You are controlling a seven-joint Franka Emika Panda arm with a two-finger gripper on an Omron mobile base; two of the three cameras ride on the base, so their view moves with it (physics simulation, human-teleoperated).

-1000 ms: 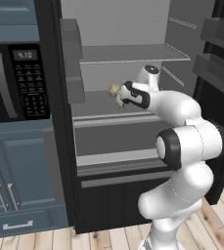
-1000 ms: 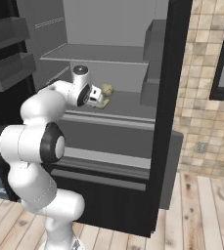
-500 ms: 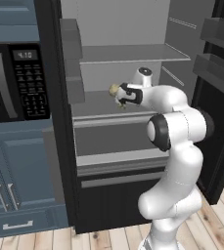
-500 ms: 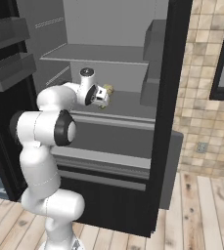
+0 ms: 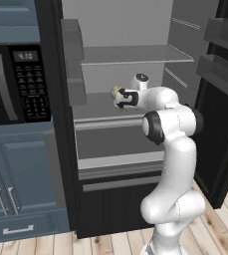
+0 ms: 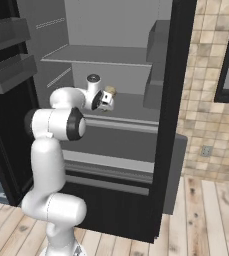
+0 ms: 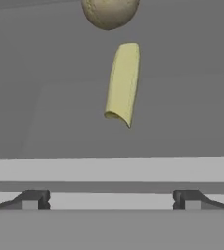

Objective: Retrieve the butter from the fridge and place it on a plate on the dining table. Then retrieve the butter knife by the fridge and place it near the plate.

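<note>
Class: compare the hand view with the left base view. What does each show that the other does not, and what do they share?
Hand view alone: the butter seen whole, lying on the shelf, the open gripper short of it. Left base view alone: the microwave, blue cabinet, fridge door bins and the arm. Both: the grey fridge shelf and a round tan item beside the butter.

1 butter (image 7: 122, 83), 1 round tan item (image 7: 109, 12), 1 fridge (image 5: 130, 55), 1 microwave (image 5: 13, 84)

Kitchen, rendered. Open fridge (image 5: 130, 55) standing beside blue cabinet (image 5: 21, 169) housing microwave (image 5: 16, 84). Tiled wall (image 6: 211, 100) adjoining.
</note>
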